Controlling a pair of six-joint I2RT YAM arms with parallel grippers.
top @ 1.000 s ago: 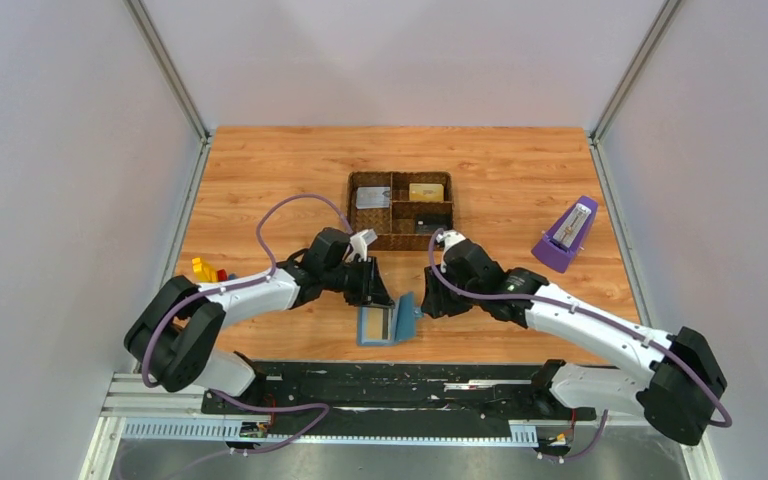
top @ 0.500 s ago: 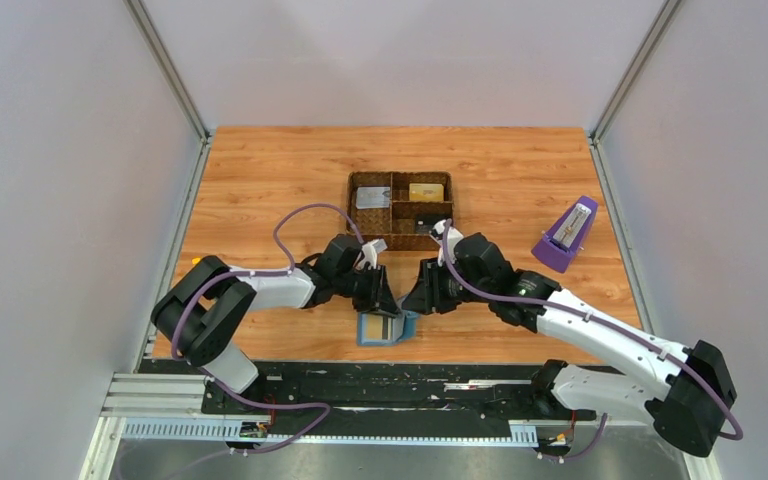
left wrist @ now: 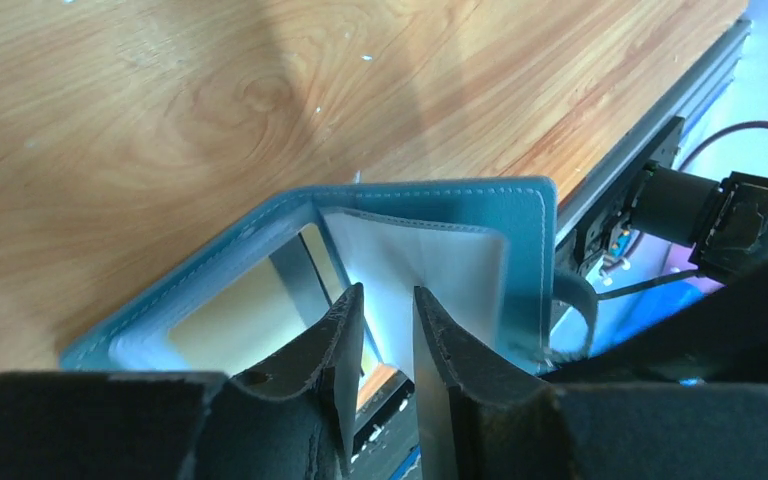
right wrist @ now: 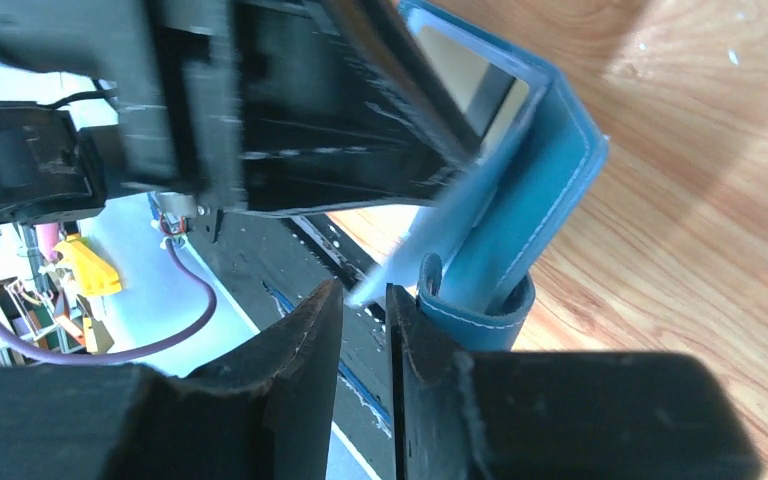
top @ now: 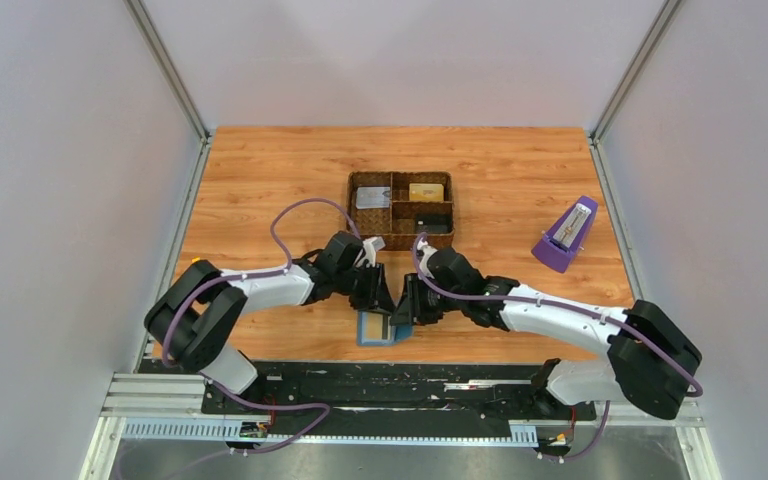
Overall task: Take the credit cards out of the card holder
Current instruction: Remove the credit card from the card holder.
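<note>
The card holder (top: 375,330) is a blue bifold wallet standing part open near the table's front edge. In the left wrist view its teal cover (left wrist: 520,250) frames a pale inner pocket, and a gold-yellow credit card (left wrist: 225,320) shows behind a window. My left gripper (top: 384,300) reaches into the fold, its jaws (left wrist: 388,295) a narrow gap apart with nothing between them. My right gripper (top: 405,308) is at the raised right flap (right wrist: 545,200). Its jaws (right wrist: 365,292) stand slightly apart, with a pale flap corner just above the gap.
A brown woven divided tray (top: 351,210) behind the arms holds a gold card (top: 425,192) and a grey card (top: 371,197). A purple metronome (top: 566,235) stands at the right. A yellow block (top: 198,265) lies at the left. The black rail runs along the front edge.
The right gripper has closed in on the wallet. The right gripper moved left to the raised flap, and the left gripper stayed almost still at the fold.
</note>
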